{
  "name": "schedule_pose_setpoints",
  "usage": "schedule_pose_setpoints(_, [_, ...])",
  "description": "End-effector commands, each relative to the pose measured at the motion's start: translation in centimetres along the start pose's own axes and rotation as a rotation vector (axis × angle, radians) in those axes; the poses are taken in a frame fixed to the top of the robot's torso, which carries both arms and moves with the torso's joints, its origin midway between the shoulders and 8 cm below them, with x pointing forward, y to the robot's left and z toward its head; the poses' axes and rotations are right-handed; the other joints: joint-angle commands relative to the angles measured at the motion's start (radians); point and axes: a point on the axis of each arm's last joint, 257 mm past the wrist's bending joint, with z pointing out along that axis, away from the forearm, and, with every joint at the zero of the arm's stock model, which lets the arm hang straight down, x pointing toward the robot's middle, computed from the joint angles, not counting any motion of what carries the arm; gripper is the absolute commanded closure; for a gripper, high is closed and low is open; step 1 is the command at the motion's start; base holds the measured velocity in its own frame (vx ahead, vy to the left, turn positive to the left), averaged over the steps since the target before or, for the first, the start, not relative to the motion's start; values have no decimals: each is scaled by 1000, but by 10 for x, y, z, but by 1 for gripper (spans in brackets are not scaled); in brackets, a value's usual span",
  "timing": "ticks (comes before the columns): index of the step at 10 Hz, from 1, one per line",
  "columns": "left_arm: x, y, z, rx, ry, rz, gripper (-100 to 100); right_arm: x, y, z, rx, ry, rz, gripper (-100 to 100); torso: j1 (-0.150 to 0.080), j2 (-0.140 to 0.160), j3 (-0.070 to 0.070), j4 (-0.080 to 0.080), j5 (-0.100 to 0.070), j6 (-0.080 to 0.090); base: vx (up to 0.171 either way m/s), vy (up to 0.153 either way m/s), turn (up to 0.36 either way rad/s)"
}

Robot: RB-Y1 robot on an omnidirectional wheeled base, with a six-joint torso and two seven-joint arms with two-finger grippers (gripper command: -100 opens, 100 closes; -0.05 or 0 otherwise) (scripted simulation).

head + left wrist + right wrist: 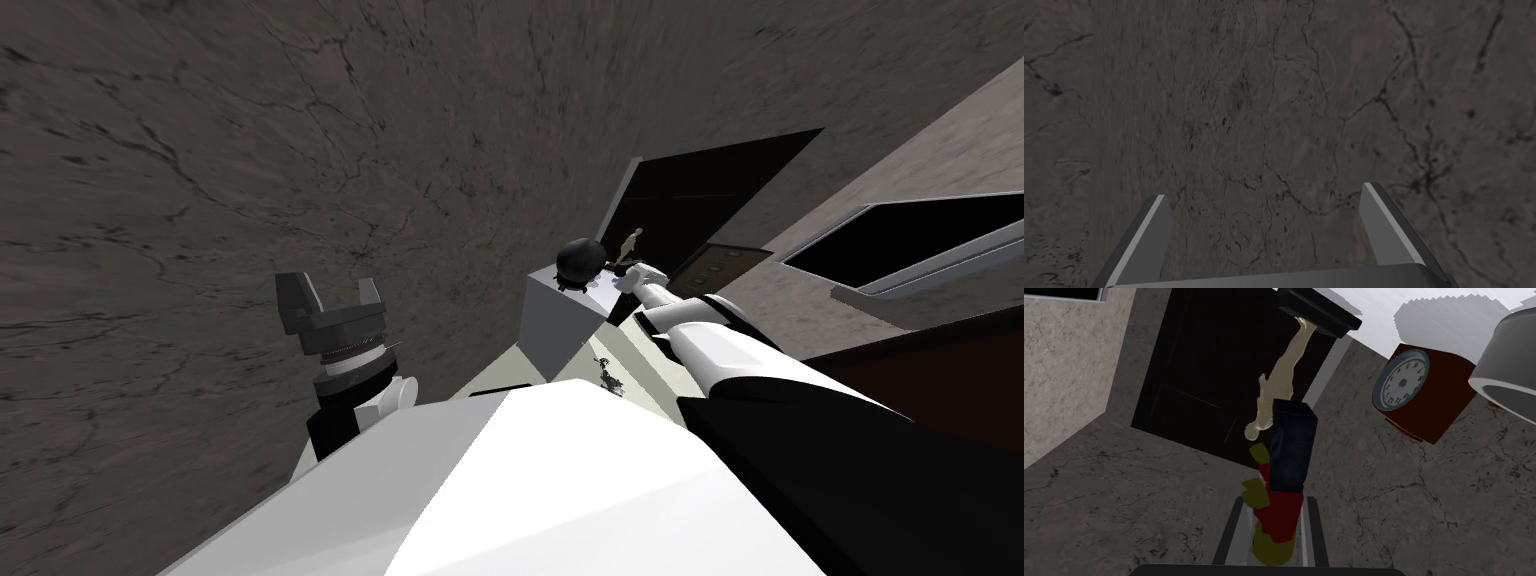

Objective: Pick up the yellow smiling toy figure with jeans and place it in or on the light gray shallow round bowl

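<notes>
The right gripper (1274,500) clamps its fingers on the toy figure (1291,448) at the red torso, while the left gripper (1264,192) spreads its fingers wide.

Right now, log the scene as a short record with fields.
right gripper: shut on the toy figure at its red shirt
toy figure: yellow head, red shirt, jeans
light gray bowl: near the clock, apart from the toy figure
left gripper: open, holding nothing, facing the dark wall
beige figurine: on a black base, behind the toy figure
</notes>
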Motion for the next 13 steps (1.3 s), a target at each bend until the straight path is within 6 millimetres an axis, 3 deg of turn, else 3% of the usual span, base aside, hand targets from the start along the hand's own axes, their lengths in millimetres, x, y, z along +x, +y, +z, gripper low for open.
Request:
schedule_pose_setpoints(1, [0,0,0,0,0,0,0,-6,2,-1,-4,-12,-5,100,0,0,0,0,0,0,6,-17,-32])
schedule_pose_setpoints(2, [0,0,0,0,0,0,0,-40,-5,-2,0,-80,-111,100,3,-1,-1,0,1,0,-45,-78,115])
schedule_pose_setpoints(3, [0,0,0,0,0,0,0,-40,-4,-2,0,-80,-112,100,2,0,0,1,3,-4,-56,-129,149])
schedule_pose_setpoints(7, [0,0,0,0,0,0,0,-104,-8,-11,7,-217,-371,100,-1,0,0,0,3,-3,-51,-149,148])
schedule_pose_setpoints(9, [0,0,0,0,0,0,0,-104,-8,-11,7,-217,-371,100,0,0,-1,-1,2,-1,-33,-76,19])
schedule_pose_setpoints(11, [0,0,0,0,0,0,0,-129,-5,-17,10,-282,-519,100,5,-2,-2,-1,4,-2,-32,-68,119])
schedule_pose_setpoints(13, [0,0,0,0,0,0,0,-139,-2,-20,10,-313,-596,100,5,-3,-2,-2,4,-3,-43,-93,94])
